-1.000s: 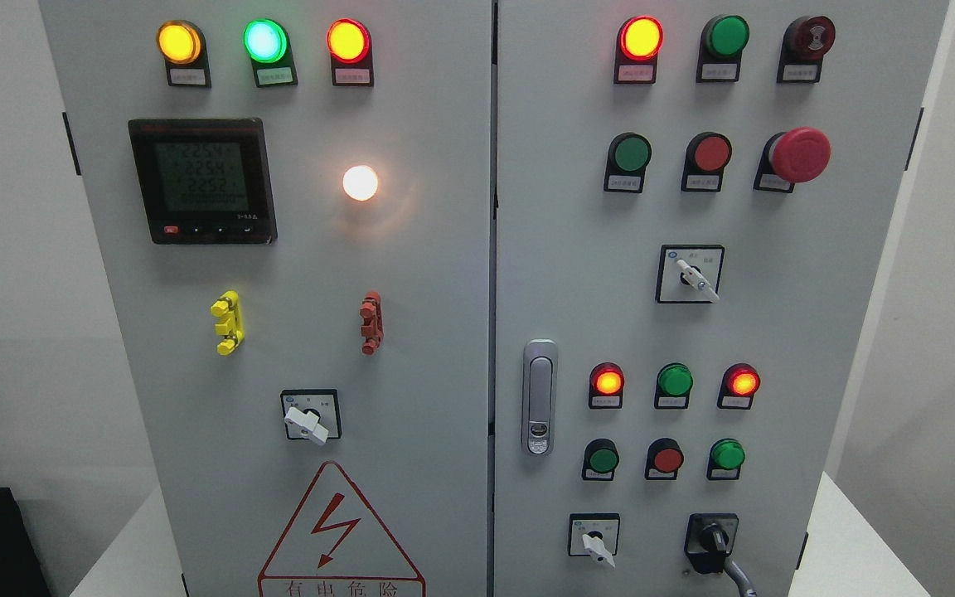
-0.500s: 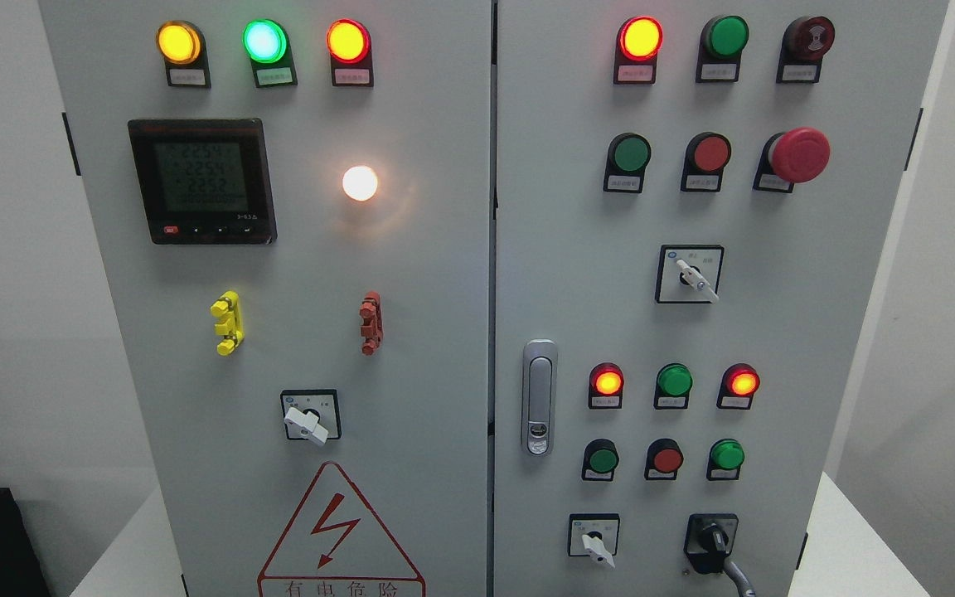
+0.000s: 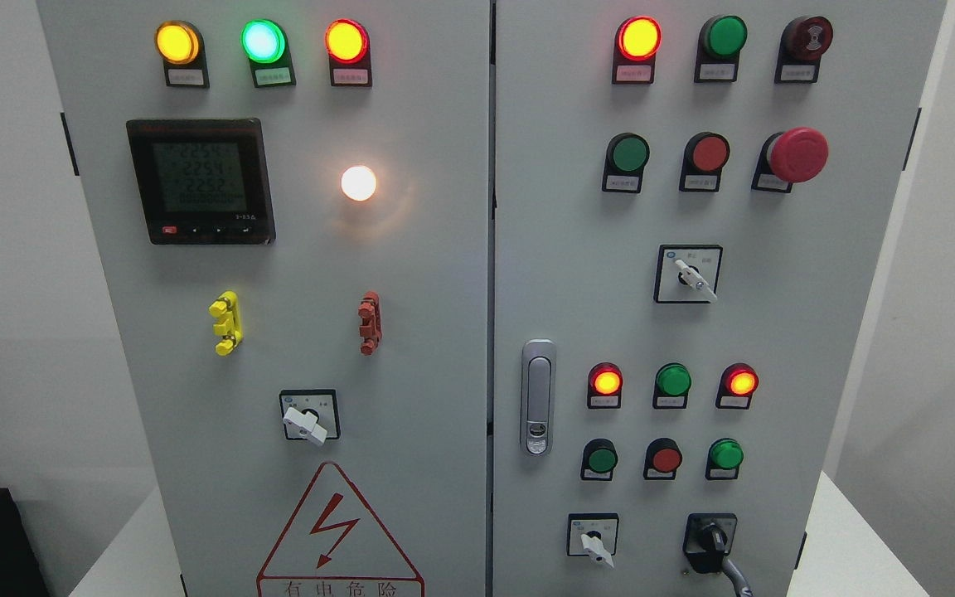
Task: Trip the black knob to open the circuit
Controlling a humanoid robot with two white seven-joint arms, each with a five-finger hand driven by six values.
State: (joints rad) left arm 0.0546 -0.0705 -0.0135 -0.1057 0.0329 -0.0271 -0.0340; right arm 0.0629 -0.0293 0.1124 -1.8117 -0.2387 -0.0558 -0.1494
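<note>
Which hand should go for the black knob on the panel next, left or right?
Probably the right: the black knob sits at the lower right of the right-hand door, on the right arm's side. Neither hand is in view, so this rests on position alone.

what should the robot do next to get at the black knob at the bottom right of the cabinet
Probably bring a hand up toward the black rotary knob low on the right grey cabinet door. No hand shows in the head view, and the knob stands untouched, right of a white-handled selector switch.
</note>
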